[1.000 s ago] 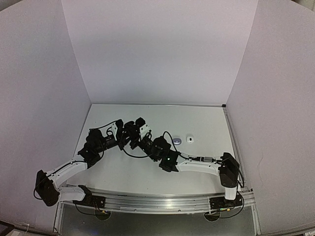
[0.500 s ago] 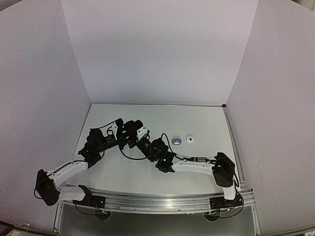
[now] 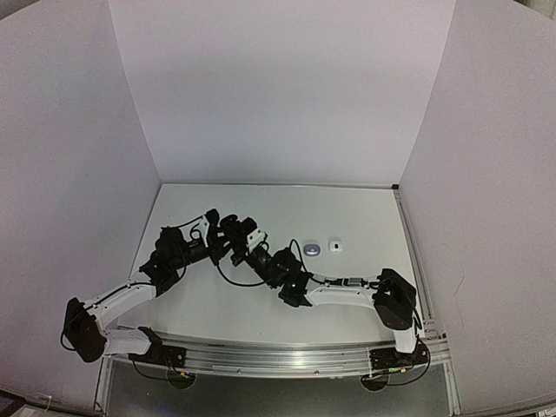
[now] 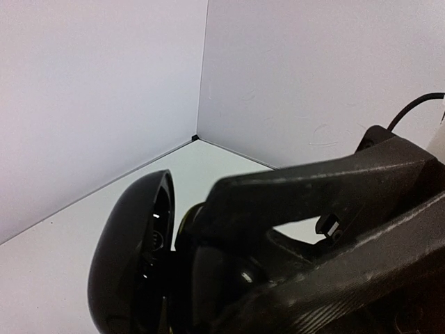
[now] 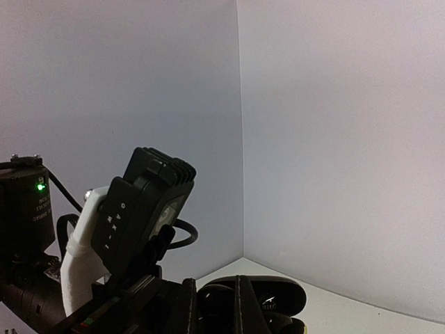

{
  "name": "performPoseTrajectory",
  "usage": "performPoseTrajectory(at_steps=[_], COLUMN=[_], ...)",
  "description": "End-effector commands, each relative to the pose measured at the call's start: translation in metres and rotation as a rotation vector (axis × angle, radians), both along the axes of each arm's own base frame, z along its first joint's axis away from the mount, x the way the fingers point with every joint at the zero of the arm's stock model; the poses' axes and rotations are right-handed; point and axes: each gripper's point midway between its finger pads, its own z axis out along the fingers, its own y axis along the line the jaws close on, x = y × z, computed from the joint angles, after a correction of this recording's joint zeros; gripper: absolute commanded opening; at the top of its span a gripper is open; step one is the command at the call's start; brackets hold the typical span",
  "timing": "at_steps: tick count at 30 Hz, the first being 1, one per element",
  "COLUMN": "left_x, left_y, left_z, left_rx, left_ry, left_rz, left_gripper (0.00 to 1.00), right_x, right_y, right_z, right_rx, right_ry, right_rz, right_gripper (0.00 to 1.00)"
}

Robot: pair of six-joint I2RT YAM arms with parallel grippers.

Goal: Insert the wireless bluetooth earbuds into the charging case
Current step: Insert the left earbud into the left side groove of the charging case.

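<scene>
Both arms reach in over the left-middle part of the table (image 3: 365, 217) and meet there. The left gripper (image 3: 228, 241) and the right gripper (image 3: 245, 236) are tip to tip, very close. Between them is a black case (image 4: 125, 278), pebble shape, w/ its lid (image 4: 142, 223) standing open. In the right wrist view the case shows low at the bottom edge, just behind that gripper's fingers (image 5: 188, 309).

Which gripper has the case I cannot tell. In both wrist views dark parts cover the jaws, so clenched or released is not visible, neither for left nor for right.

The earbuds are too small & too hidden to find w/ certainty in any view.

Right of the grippers, approx. in the table's middle, lie a small grey thing (image 3: 313, 249) and a small white thing (image 3: 335, 247). They are near each other, not touching, and apart from both grippers. If these are cases or buds, I cannot tell.
</scene>
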Motion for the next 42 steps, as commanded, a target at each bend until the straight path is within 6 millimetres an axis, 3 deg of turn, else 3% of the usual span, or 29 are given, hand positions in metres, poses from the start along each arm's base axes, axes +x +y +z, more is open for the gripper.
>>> performPoseTrajectory(at_steps=[1, 12, 23, 42], left_x=[0.004, 0.002, 0.0, -0.002], left_y=[0.008, 0.007, 0.006, 0.005], left_z=[0.062, 0.064, 0.064, 0.059], left_rx=[-0.105, -0.058, -0.039, -0.028], left_ry=[-0.153, -0.209, -0.218, -0.175], left_rz=[0.035, 0.028, 0.017, 0.003], left_gripper=[0.0, 0.0, 0.0, 0.0], right_x=[-0.007, -0.003, -0.002, -0.007], right_y=[-0.002, 0.0, 0.0, -0.004], right_z=[-0.007, -0.02, -0.019, -0.004], right_rx=[-0.04, -0.097, -0.111, -0.113], right_ry=[0.021, 0.043, 0.054, 0.035], right_rz=[0.04, 0.022, 0.013, 0.029], right_gripper=[0.0, 0.0, 0.0, 0.18])
